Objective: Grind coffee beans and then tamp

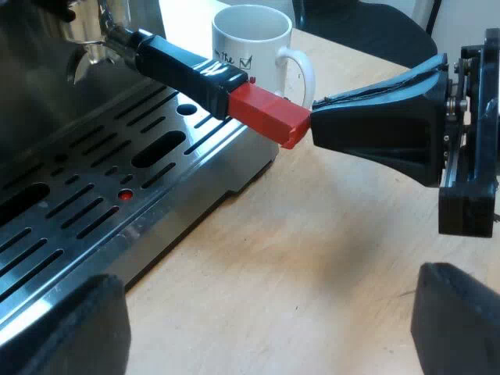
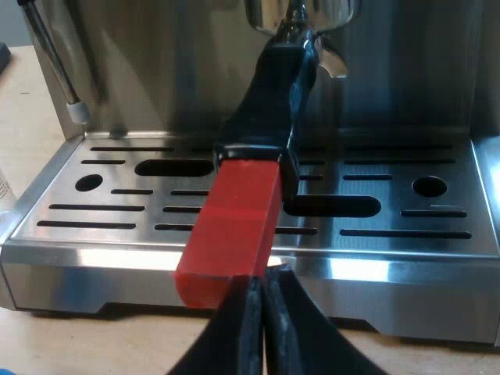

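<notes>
The holder (image 2: 273,86) is locked into the front of the espresso machine (image 2: 156,78), its red end (image 2: 234,234) projecting past the drip tray (image 2: 437,215); right end effector (image 2: 262,308) pressed together, tips touching that red end; left end effector (image 1: 266,316) spread wide above the bench (image 1: 312,250); 1 mug (image 1: 250,47) near the holder.

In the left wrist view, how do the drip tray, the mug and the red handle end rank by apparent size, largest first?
1. drip tray
2. mug
3. red handle end
The tray lies nearer the camera than the mug, so true sizes stay unsure.
</notes>
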Motion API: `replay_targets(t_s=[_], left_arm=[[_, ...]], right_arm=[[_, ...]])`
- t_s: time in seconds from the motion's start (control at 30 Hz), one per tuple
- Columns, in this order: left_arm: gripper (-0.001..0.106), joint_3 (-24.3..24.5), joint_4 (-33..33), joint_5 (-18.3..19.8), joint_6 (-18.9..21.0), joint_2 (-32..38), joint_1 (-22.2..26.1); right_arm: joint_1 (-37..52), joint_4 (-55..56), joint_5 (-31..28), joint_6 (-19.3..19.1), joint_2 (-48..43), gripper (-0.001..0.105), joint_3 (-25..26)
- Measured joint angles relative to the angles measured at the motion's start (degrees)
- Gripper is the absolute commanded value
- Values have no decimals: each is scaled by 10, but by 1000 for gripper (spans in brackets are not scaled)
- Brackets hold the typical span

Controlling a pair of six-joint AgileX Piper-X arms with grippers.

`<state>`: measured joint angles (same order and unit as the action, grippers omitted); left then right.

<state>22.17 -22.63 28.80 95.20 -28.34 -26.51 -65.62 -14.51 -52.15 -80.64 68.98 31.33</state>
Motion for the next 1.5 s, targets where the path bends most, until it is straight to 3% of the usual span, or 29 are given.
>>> replay_targets(t_s=[0.37, 0.63, 1.0, 1.13, 1.23, 1.33, 1.37, 1.5], left_arm=[[77, 0, 0, 0, 0, 0, 0], [77, 0, 0, 0, 0, 0, 0], [77, 0, 0, 0, 0, 0, 0], [77, 0, 0, 0, 0, 0, 0], [77, 0, 0, 0, 0, 0, 0], [77, 0, 0, 0, 0, 0, 0], [77, 0, 0, 0, 0, 0, 0], [77, 0, 0, 0, 0, 0, 0]], right_arm=[[-5, 57, -16, -1, -33, 0, 0], [-58, 126, -38, -1, -56, 0, 0], [-125, 135, -49, -1, -99, 0, 0], [-143, 135, -60, -28, -130, 1, 0], [-159, 135, -60, -58, -149, 18, 0], [-166, 135, -57, -73, -163, 41, 0], [-166, 135, -57, -74, -166, 55, 0], [-166, 136, -53, -94, -169, 65, 1]])
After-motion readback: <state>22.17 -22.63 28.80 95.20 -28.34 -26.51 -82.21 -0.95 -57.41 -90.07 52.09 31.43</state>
